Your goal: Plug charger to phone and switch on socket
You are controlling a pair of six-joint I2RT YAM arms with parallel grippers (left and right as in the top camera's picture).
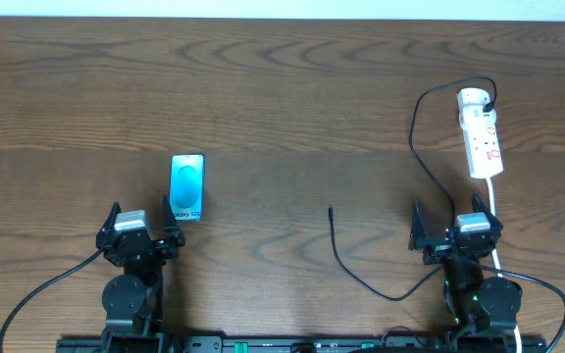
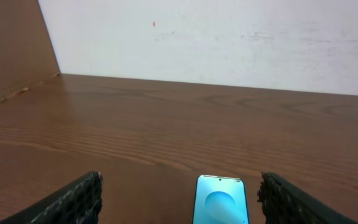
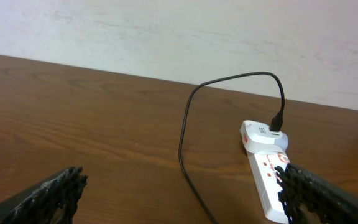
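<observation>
The phone point(image 1: 187, 186) lies flat on the table, cyan screen up, just ahead of my left gripper point(image 1: 142, 218). In the left wrist view the phone point(image 2: 220, 200) sits between the open fingers, nearer the right one. The white socket point(image 1: 481, 132) lies at the far right; the charger point(image 1: 415, 118) is plugged into its far end and runs down to a free plug tip point(image 1: 331, 209) mid-table. My right gripper point(image 1: 456, 227) is open and empty. In the right wrist view the socket point(image 3: 265, 168) and the charger point(image 3: 185, 134) lie ahead.
The socket's white cord point(image 1: 495, 211) runs back along the right arm. A pale wall point(image 2: 229, 37) bounds the table's far edge. The charger loops near the right arm's base point(image 1: 390, 294).
</observation>
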